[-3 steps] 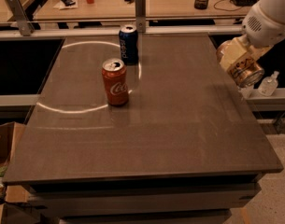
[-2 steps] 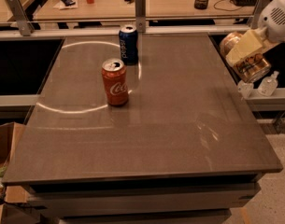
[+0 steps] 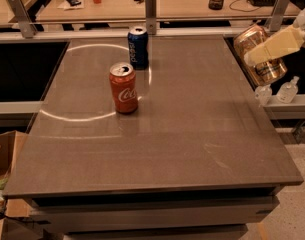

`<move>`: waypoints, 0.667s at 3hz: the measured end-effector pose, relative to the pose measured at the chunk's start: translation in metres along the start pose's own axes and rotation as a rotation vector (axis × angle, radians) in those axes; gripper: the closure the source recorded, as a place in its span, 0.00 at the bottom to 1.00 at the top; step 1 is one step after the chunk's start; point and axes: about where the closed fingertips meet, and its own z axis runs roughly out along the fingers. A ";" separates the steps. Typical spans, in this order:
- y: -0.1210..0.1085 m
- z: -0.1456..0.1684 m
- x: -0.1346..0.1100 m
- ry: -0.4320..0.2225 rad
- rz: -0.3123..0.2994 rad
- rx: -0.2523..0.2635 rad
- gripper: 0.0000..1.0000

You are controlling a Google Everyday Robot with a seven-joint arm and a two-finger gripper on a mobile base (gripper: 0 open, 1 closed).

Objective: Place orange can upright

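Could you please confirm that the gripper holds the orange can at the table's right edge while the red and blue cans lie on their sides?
Not quite: the camera view shows the red Coca-Cola can and the blue Pepsi can standing upright on the table. The gripper does hold the orange can at the table's right edge.

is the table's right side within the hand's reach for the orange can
Likely yes: the hand, gripping the orange can, hovers beside the table's right edge; the Coke can stands far off.
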 end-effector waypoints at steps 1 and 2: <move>0.019 -0.002 -0.007 -0.131 -0.073 -0.149 1.00; 0.025 0.003 -0.006 -0.193 -0.046 -0.155 1.00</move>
